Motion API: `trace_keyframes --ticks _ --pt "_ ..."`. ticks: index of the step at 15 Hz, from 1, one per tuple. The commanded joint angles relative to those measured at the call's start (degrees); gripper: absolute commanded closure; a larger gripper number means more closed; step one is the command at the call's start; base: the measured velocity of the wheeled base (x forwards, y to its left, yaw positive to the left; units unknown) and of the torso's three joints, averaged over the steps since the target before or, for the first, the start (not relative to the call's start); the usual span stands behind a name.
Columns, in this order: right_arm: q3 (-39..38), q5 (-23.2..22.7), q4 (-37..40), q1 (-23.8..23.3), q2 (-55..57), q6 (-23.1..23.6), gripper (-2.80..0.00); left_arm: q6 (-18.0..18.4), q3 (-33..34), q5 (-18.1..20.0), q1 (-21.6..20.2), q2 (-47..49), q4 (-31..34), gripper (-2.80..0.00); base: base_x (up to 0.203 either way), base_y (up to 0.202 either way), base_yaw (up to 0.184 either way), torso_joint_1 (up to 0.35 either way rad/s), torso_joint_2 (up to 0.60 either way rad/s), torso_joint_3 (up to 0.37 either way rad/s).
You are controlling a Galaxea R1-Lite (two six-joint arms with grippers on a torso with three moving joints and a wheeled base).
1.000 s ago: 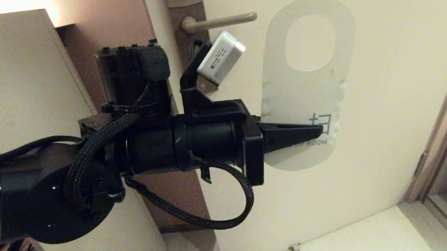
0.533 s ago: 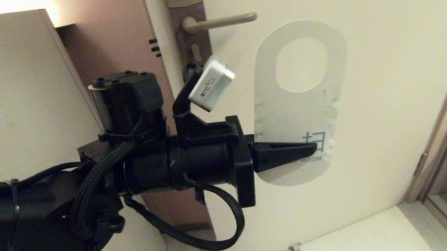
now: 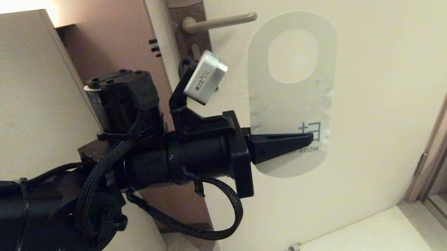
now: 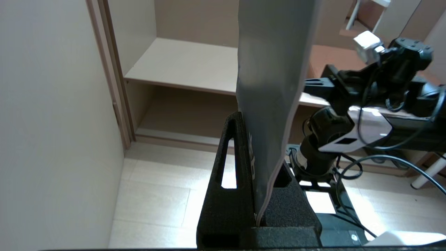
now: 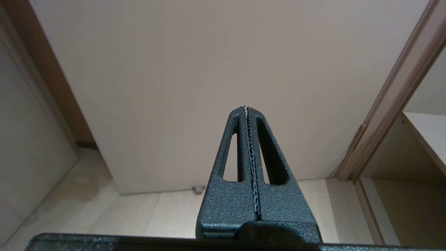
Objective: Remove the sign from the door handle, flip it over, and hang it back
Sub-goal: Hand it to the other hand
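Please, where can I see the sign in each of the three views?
Head view: sign, centre, below the handle, held by the left pincer.
Left wrist view: sign, at a slant, upper centre, between the fingers.
Right wrist view: not in it.
Shared landmark: the door.

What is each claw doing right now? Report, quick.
Left claw: shut on the sign, off the door handle.
Right claw: shut, empty.

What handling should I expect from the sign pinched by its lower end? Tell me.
Probably stiff: the sign stands upright above the shut left gripper without drooping. Likely light, being a thin card. It may pivot in this narrow grip.
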State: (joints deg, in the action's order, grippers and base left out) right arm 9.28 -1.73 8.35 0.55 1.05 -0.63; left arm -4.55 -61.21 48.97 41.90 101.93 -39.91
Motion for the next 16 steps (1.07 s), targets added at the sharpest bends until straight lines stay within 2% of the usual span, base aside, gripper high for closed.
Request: trace_keyframes --ticks 1,4,6,7,9,12,13,14,16 --pt "3.3 0.0 1.2 0.0 3.7 0.0 0.0 -0.1 -0.1 0.3 0.0 0.6 -0.9 0.0 0.0 0.0 0.0 0.0 0.0 0.0" --pt "9.3 0.0 0.6 1.0 14.5 -0.2 0.0 -0.1 -0.2 0.3 -0.1 0.3 -1.0 0.0 0.0 0.0 0.0 0.0 0.0 0.0" --pt "12.6 -1.4 -4.5 2.0 24.8 -0.2 0.0 -0.2 -0.2 0.3 -0.2 0.0 -1.0 0.0 0.0 0.0 0.0 0.0 0.0 0.0" --pt "13.9 -3.8 -7.7 2.4 29.8 -0.2 0.0 -0.2 -0.3 0.3 -0.2 -0.1 -1.0 0.0 0.0 0.0 0.0 0.0 0.0 0.0" --pt "15.6 -11.3 -13.2 2.7 37.9 -0.3 0.0 -0.3 -1.2 0.3 -0.1 -0.1 -1.0 0.0 0.0 0.0 0.0 0.0 0.0 0.0" --pt "16.5 -25.7 -22.4 3.3 48.7 -0.5 0.0 -1.1 -3.4 0.3 0.1 0.2 -1.0 0.0 0.0 0.0 0.0 0.0 0.0 0.0" --pt "16.6 -31.7 -25.3 4.3 51.4 -0.7 0.0 -1.1 -3.8 0.3 0.2 0.4 -1.0 0.0 0.0 0.0 0.0 0.0 0.0 0.0" --pt "16.7 -35.9 -27.6 6.2 53.5 -1.3 0.0 -1.1 -3.9 0.3 0.5 0.5 -1.0 0.0 0.0 0.0 0.0 0.0 0.0 0.0" --pt "16.9 -38.4 -32.5 11.3 57.7 -3.0 0.0 -1.1 -3.9 0.3 1.1 0.5 -1.0 0.0 0.0 0.0 0.0 0.0 0.0 0.0"
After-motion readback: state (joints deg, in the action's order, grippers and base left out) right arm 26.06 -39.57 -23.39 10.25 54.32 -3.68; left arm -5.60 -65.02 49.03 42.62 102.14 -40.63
